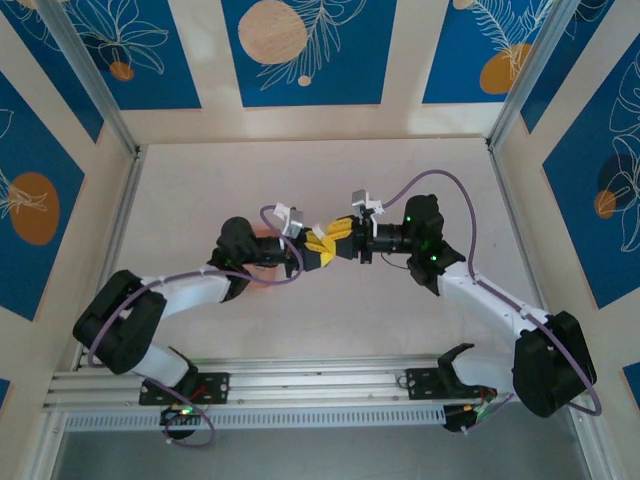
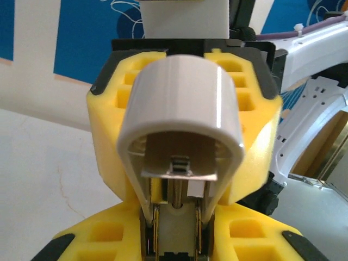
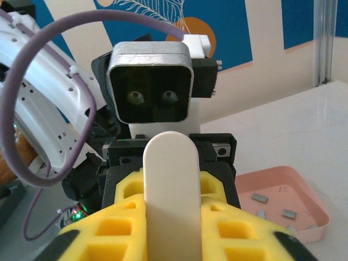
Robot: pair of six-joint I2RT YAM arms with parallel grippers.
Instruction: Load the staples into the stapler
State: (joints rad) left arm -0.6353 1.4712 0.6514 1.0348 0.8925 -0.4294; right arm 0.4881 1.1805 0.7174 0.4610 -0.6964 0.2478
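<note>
White arms, black joints, purple cables

Stapler between left gripper and right gripper — staples in the tray, near the left arm.

Left arm and right arm bend inward, left claw clamped tight, right claw facing it tip to tip.

Robotics lab, enclosed test cell. White counter boxed by printed wall panels at 9, 12 and 3 o'clock: blue fields, white leaf outlines, orange discs. Bare aluminium posts at far corners. Slotted aluminium rail at 6 o'clock carries bases of left arm and right arm, white shells, black joints. Purple cable looped along arm. Twin-lens camera module on wrist. Green status lights on right arm.
</note>
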